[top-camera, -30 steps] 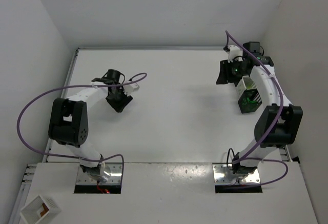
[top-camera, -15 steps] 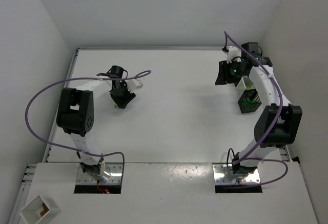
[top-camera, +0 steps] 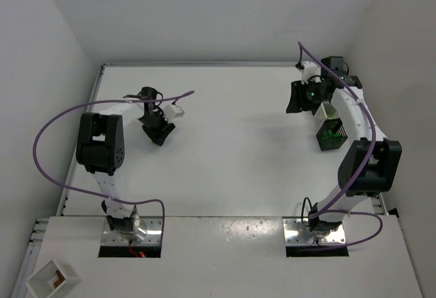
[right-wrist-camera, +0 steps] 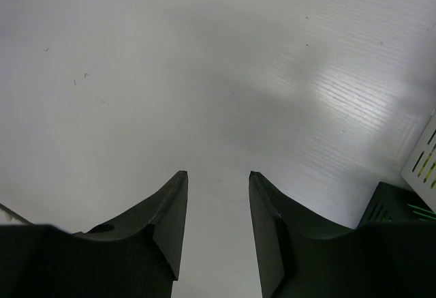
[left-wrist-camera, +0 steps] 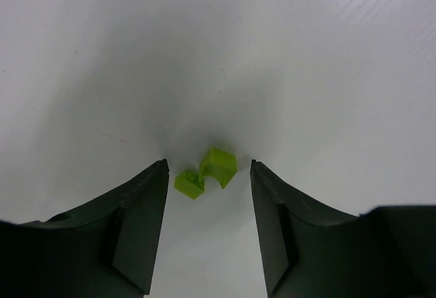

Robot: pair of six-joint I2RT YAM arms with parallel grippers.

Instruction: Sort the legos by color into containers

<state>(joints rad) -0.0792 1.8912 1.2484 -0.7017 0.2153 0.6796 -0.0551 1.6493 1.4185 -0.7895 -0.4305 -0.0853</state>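
Observation:
Two tiny lime-green legos (left-wrist-camera: 218,165) (left-wrist-camera: 189,183) lie side by side on the white table, just at the tips of my left gripper (left-wrist-camera: 208,164). That gripper is open, its fingers (left-wrist-camera: 139,216) on either side of them and touching neither. In the top view the left gripper (top-camera: 157,133) hangs over the table's left part and hides the legos. The right gripper (top-camera: 298,97) stands open and empty over bare table (right-wrist-camera: 218,175). To its right is a black slatted container (top-camera: 332,136) with green showing inside, a pale slatted one (top-camera: 328,112) behind it.
The black container's corner (right-wrist-camera: 398,206) and the pale slatted wall (right-wrist-camera: 426,165) show at the right wrist view's lower right edge. A white box with a brown inside (top-camera: 53,279) sits at the near left, off the table. Walls close in the table's left, far and right sides.
The left arm's elbow has swung up and inward, and its gripper has shifted slightly over the lime legos. The right arm has not moved.

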